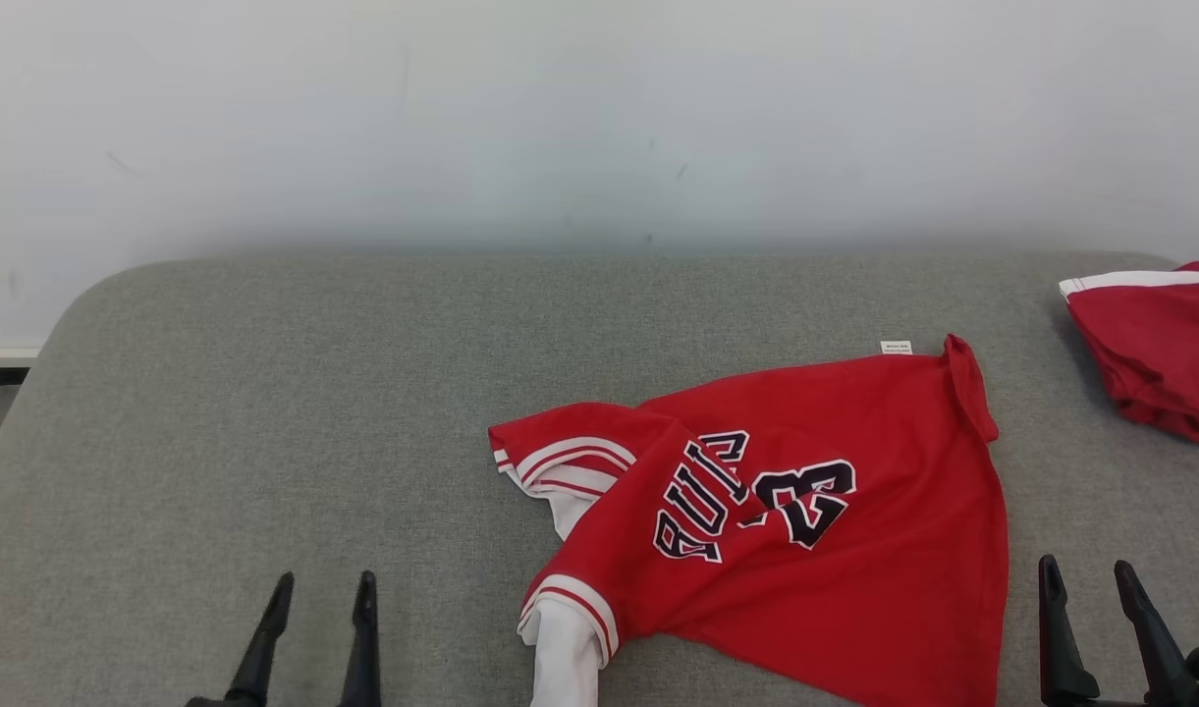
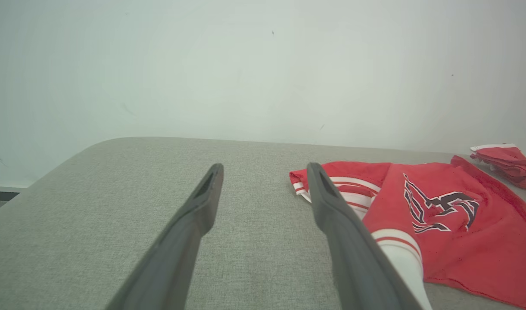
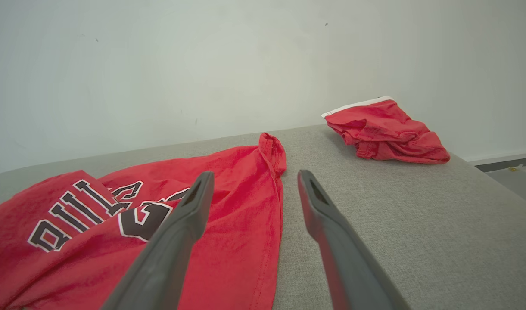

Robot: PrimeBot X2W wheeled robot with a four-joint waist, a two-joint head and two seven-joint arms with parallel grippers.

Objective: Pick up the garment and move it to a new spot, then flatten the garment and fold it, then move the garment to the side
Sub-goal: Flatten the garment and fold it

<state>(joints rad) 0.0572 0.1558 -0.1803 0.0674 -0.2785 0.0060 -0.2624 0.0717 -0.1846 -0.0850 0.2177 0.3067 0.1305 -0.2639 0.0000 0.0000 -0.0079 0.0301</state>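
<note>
Jersey point(image 1: 884, 462) crumpled on cushion point(image 1: 265, 393); red bundle point(image 1: 1159, 353) far right (apart); both jaws released.

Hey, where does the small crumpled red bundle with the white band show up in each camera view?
Head view: red bundle at the right edge, on the far right corner of the grey surface.
Left wrist view: red bundle at the far right edge, halfway up.
Right wrist view: red bundle upper right of centre.
Shared landmark: the red lettered jersey, always to its left.
</note>
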